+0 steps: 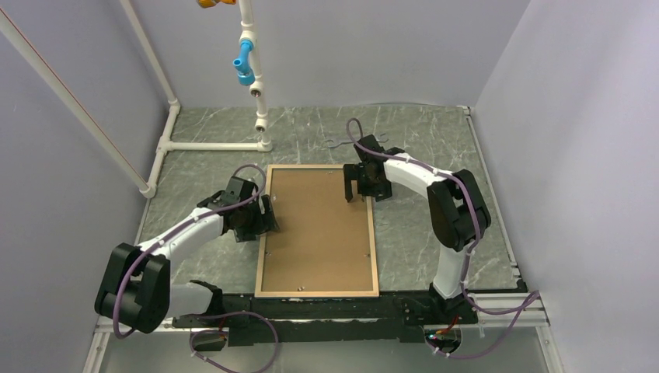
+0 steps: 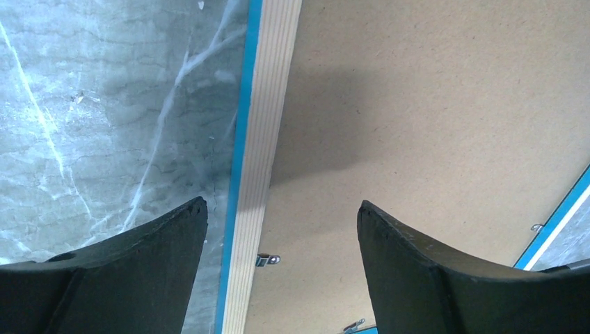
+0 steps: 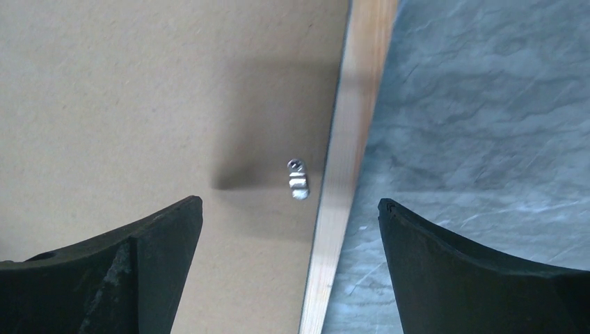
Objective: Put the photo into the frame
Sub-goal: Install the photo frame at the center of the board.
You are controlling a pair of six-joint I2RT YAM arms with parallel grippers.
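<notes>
The frame (image 1: 317,294) lies flat on the grey marbled table (image 1: 420,225) between your two arms. Its pale wood back faces up and a brown backing board (image 1: 319,233) fills it. A thin blue edge shows along the left rail in the left wrist view.

Your left gripper (image 1: 268,211) sits over the left rail, fingers spread wide with the rail between them. Your right gripper (image 1: 356,190) is at the right rail near the far corner, also spread, straddling the rail and a small metal clip (image 3: 298,179). You cannot tell whether either one touches the wood.
</notes>
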